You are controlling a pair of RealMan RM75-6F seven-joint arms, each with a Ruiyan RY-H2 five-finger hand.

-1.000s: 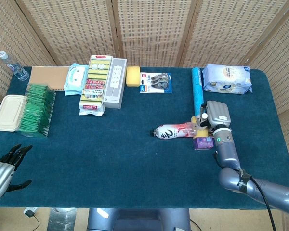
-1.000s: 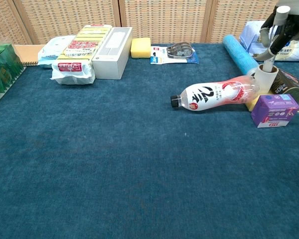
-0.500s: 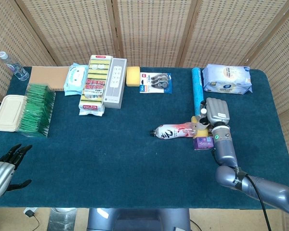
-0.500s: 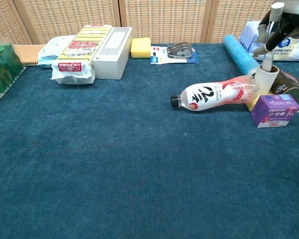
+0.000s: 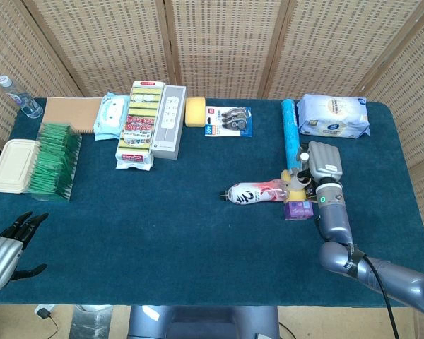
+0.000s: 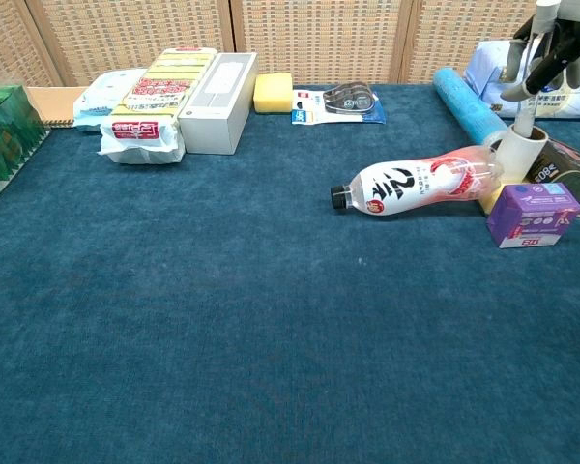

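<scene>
The right hand (image 5: 323, 164) hangs over a cluster of things toward the right edge of the table (image 5: 198, 233), its fingers (image 6: 551, 43) curled downward just above a small white cup (image 6: 518, 153), and whether they touch or grasp it cannot be told. The cup stands between the base of a bottle (image 5: 258, 193) lying on its side with its cap toward the table's middle, a purple box (image 6: 533, 215) nearer the front edge, and a blue roll (image 5: 290, 135) running toward the back edge. The left hand (image 5: 6, 248) rests at the front left corner, fingers spread and grasping nothing.
</scene>
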